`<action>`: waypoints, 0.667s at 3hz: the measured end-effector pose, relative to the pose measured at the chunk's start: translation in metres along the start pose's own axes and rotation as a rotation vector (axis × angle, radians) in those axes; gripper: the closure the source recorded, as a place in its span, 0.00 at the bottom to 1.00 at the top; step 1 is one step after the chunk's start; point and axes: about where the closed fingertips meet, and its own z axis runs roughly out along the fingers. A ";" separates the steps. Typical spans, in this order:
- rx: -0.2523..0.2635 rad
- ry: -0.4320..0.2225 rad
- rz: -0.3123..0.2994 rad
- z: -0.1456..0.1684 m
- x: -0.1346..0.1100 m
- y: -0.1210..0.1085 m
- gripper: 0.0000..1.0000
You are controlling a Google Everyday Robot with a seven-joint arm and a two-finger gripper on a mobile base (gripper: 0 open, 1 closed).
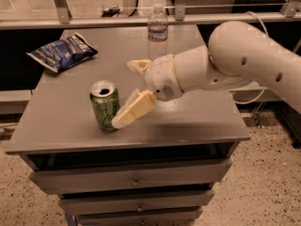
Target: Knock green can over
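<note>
1. The arm (249,55) comes in from the right, reaching low across the table (197,121). The round wrist housing (164,79) sits over the middle of the top.
2. The gripper (125,93) points left toward the front-left area with its fingers spread wide. The upper finger (138,65) sticks out behind and above; the lower finger (136,108) angles down and left.
3. The green can (104,108) stands upright on the front-left part of the table, just left of the gripper. The lower finger's tip sits against the can's lower right side (looks like contact, can't confirm). The upper finger is well clear of the can, behind it and to the right.
4. The can is a mottled green cylinder with a silver top that's open. The fingers are pale cream, blunt pads. The arm shell is smooth white plastic. The table top is flat matte grey, with grey drawers (136,180) below.
5. A clear plastic water bottle (157,29) stands upright at the back centre, and a crinkled blue chip bag (62,53) lies at the back left.
</note>
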 end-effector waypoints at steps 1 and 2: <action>-0.053 -0.063 0.025 0.038 0.000 0.012 0.03; -0.065 -0.093 0.046 0.048 0.002 0.018 0.25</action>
